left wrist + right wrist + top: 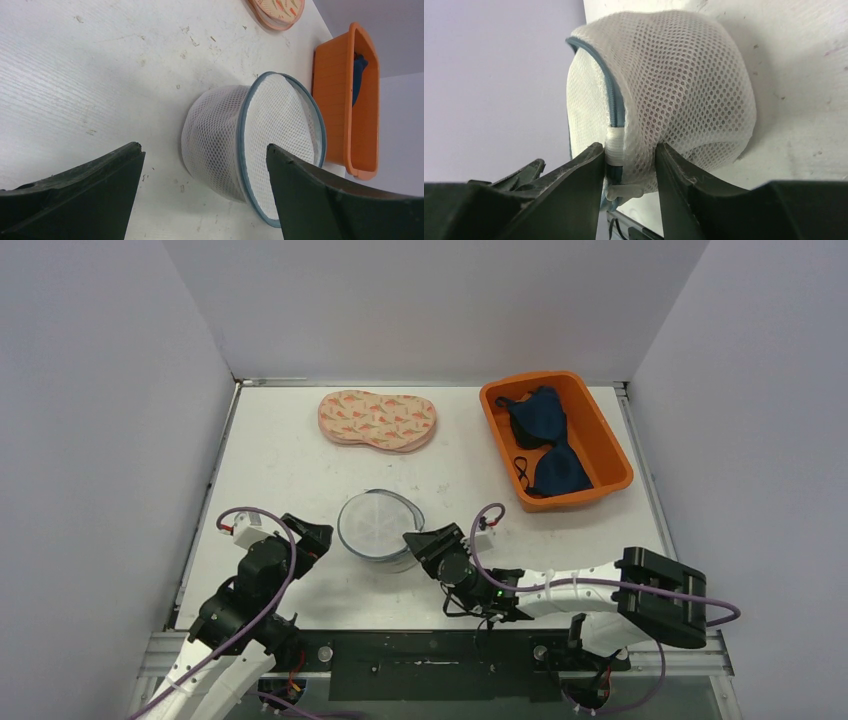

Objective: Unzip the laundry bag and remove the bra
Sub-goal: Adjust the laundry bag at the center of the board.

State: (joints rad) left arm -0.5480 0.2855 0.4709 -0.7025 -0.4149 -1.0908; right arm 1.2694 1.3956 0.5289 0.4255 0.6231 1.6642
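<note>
Late going: the round white mesh laundry bag with blue-grey zip trim [378, 528] sits near the arms, apparently partly unzipped, no bra visible inside it — right gripper [629, 161] pinching its mesh at the zip's end, left gripper [314, 537] spread wide just beside it.

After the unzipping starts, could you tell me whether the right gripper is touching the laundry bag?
Touching. In the right wrist view, both fingers of the right gripper press against the mesh of the laundry bag beside its zipper.
</note>
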